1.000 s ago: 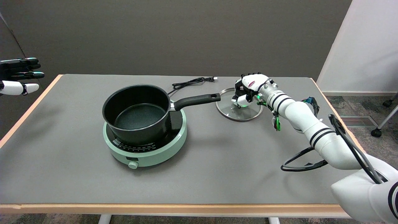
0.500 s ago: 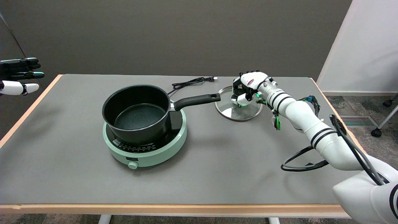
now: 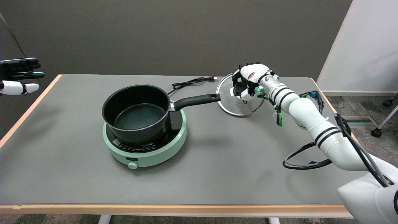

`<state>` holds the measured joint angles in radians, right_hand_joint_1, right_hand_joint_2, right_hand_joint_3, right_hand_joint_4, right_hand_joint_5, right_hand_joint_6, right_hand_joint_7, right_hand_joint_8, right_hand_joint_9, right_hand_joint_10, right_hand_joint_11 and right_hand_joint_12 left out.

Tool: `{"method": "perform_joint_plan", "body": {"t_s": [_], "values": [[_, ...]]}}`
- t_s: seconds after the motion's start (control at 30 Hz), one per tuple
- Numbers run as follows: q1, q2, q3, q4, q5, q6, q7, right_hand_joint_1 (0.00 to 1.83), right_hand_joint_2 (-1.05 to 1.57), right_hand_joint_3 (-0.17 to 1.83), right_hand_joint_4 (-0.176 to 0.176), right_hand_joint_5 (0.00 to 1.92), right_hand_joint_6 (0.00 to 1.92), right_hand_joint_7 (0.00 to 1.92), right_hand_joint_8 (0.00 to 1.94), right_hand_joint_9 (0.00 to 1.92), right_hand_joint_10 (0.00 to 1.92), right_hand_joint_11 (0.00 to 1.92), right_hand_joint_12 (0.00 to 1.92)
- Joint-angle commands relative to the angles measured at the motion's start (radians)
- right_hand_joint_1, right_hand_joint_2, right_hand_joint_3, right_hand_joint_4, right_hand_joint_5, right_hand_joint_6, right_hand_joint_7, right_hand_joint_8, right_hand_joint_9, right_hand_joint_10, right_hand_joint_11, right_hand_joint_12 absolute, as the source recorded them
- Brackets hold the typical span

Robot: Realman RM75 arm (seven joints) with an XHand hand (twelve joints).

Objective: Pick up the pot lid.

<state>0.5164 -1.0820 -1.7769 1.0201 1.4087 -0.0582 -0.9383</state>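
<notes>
Tilting up since before, the pot lid (image 3: 231, 104) hangs from the robot hand (image 3: 248, 81).

Grey table (image 3: 217, 161) with orange edge, bearing mint-green hotplate (image 3: 146, 149) and black power cord (image 3: 191, 82).

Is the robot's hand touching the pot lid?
Touching. In the head view the right hand wraps its fingers around the knob of the tilted pot lid.

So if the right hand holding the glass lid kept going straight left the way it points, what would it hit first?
Probably the black saucepan's long handle: its tip sits just left of the right hand and round glass lid, though depth is unclear.
</notes>
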Motion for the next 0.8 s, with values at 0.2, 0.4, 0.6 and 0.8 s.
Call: {"method": "perform_joint_plan", "body": {"t_s": [0.2, 0.4, 0.6, 0.8], "values": [[-0.043, 0.016, 0.062, 0.092, 0.005, -0.002, 0.001, 1.22, 1.09, 0.25, -0.176, 0.78, 1.30, 0.82, 1.33, 0.84, 1.41, 0.68, 1.33], [-0.057, 0.020, 0.132, 0.122, 0.149, -0.041, 0.001, 1.22, 1.08, 0.26, -0.176, 0.79, 1.29, 0.83, 1.32, 0.86, 1.40, 0.70, 1.29], [-0.074, 0.034, 0.159, 0.166, 0.190, -0.065, 0.001, 1.22, 1.08, 0.26, -0.176, 0.79, 1.29, 0.83, 1.32, 0.86, 1.41, 0.71, 1.34], [-0.086, 0.046, 0.173, 0.203, 0.260, -0.070, 0.002, 1.22, 1.07, 0.26, -0.176, 0.80, 1.28, 0.84, 1.31, 0.87, 1.40, 0.71, 1.35]]}}
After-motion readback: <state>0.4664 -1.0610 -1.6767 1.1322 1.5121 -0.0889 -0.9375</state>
